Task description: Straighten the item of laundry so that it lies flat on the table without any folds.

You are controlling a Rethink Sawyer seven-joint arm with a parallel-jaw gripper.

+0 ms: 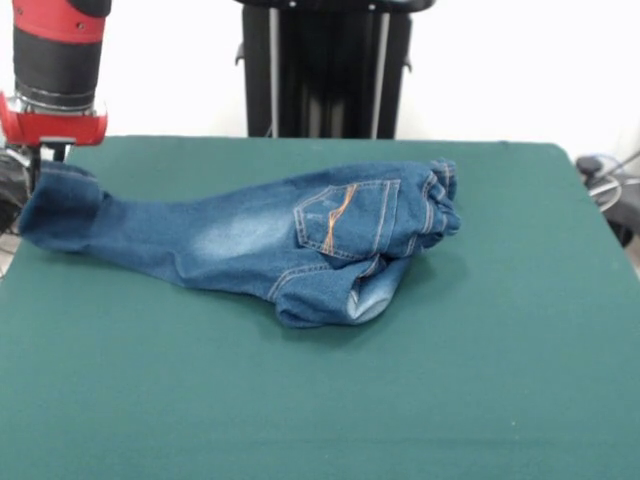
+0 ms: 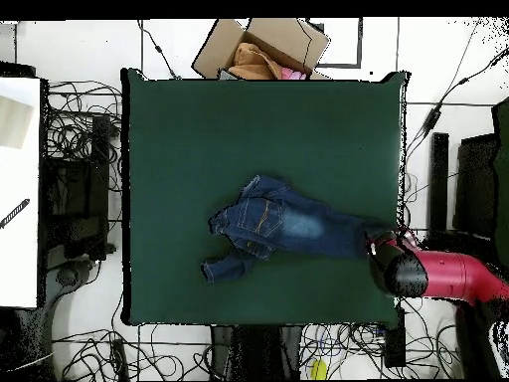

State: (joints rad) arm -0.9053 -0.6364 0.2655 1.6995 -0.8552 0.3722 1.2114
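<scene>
While the end effector (image 1: 45,160) sits at the leg cuff of the jeans (image 1: 270,240) on the bench (image 1: 480,380) edge, finger state indeterminate, any further outward pull risks dragging the garment off the edge with the second leg folded underneath the seat.

pincer (image 1: 45,160) hidden behind jeans (image 1: 260,235) cuff, arm (image 1: 55,60) cropped at top
</scene>
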